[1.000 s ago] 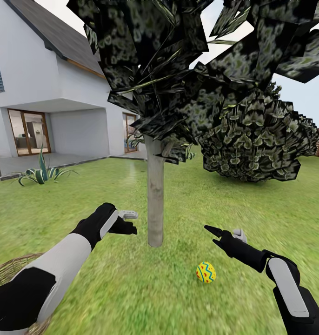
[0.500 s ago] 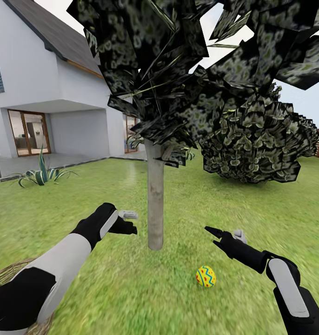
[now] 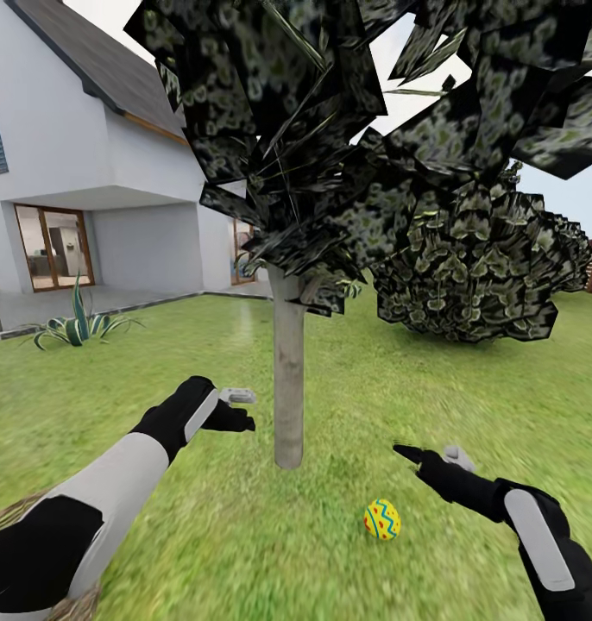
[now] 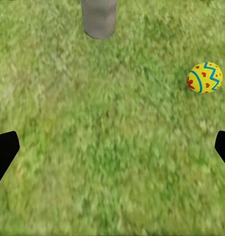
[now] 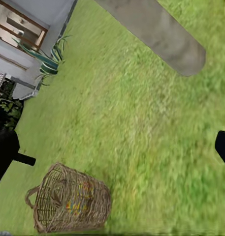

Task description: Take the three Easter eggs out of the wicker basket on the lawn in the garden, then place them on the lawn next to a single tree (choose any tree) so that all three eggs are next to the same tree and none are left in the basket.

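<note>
One yellow Easter egg [image 3: 381, 519] with blue zigzags and red marks lies on the lawn [image 3: 201, 517], a short way right of the tree's pale grey trunk [image 3: 287, 379]. My right gripper [image 3: 427, 450] hovers open just above and right of the egg. Left of the trunk, my left gripper [image 3: 242, 410] is also open and holds nothing. The left wrist view looks down on the egg [image 4: 205, 77] and the trunk base [image 4: 99, 17]. In the right wrist view the wicker basket [image 5: 68, 204] stands on the grass with blurred coloured patches inside. Its rim [image 3: 3, 516] shows under my left arm.
A white house [image 3: 63, 147] with a paved terrace stands at the back left, a spiky striped plant [image 3: 76, 323] before it. A large dark shrub [image 3: 477, 267] is at the right behind the tree. Open grass spreads around the trunk.
My right gripper has dropped lower and moved slightly right, closer to the grass beside the egg. The left arm and the egg have stayed where they were.
</note>
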Controlling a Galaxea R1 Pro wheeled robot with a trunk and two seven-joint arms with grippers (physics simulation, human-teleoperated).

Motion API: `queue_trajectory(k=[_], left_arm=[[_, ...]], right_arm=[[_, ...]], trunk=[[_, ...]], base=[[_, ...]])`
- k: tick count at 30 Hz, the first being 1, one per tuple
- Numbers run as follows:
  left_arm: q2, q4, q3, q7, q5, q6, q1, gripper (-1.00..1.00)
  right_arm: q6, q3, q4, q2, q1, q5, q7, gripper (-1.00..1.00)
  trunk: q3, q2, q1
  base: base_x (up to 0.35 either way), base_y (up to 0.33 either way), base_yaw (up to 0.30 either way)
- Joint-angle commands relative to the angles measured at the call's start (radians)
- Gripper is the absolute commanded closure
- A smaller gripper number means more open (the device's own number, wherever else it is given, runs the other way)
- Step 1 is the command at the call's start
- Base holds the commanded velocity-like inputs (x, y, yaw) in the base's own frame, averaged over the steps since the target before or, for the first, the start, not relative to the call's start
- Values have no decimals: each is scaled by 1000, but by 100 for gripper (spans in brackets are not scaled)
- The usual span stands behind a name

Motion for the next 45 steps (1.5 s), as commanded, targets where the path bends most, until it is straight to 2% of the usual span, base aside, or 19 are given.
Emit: queue_trajectory(k=[1,5,6,10,11,13,15,16,20,21,25,32,36,39,45], left_arm=[[1,-1,-2,-4,-2,2,-1,-100],[1,1,0,-4,0,-4,0,-100],[1,9,1,-4,0,-20,4,-100],[2,62,1,-4,2,-80,21,-100],[2,103,2,-4,2,-121,26,-100],[2,174,1,-5,3,-193,31,-100],[2,221,1,-5,4,-239,33,-100],[2,259,1,-5,4,-280,35,-100],[2,304,1,-5,5,-341,46,-100],[2,315,1,-5,6,-363,62,-100],[3,327,2,-4,6,-403,93,-100],[3,334,2,-4,6,-477,144,-100],[3,335,2,-4,6,-532,190,-100],[4,335,2,-4,6,-569,218,-100],[3,336,2,-4,6,-618,240,-100]], right_arm=[[5,-3,17,-2,1,56,11,-100],[4,-3,38,-4,5,144,11,-100],[3,-3,46,-4,7,188,10,-100],[-35,-2,72,1,8,287,7,-100],[-75,-1,91,3,9,333,6,-100],[-145,0,132,7,11,386,5,-100],[-201,0,169,8,14,408,5,-100],[-262,0,213,7,16,423,6,-100],[-382,0,301,6,19,438,8,-100],[-431,0,328,6,20,442,8,-100],[-496,0,370,7,25,447,6,-100],[-542,1,458,11,33,442,6,-100],[-624,7,518,16,35,445,9,-100],[-656,8,547,18,35,447,12,-100],[-679,9,606,16,36,449,11,-100]], trunk=[[2,7,-4],[15,35,-19],[18,42,-23],[30,70,-39],[33,77,-42],[40,91,-50],[46,105,-58],[49,112,-62],[62,140,-77],[65,147,-81],[77,175,-96],[99,224,-123],[112,252,-138],[121,273,-150],[140,315,-173]], base=[[0,0,0],[0,0,0],[0,0,0],[0,0,0],[0,0,0],[0,0,0],[0,0,0],[0,0,0],[0,0,0],[0,0,0],[0,0,0],[0,0,0],[0,0,0],[0,0,0],[0,0,0]])
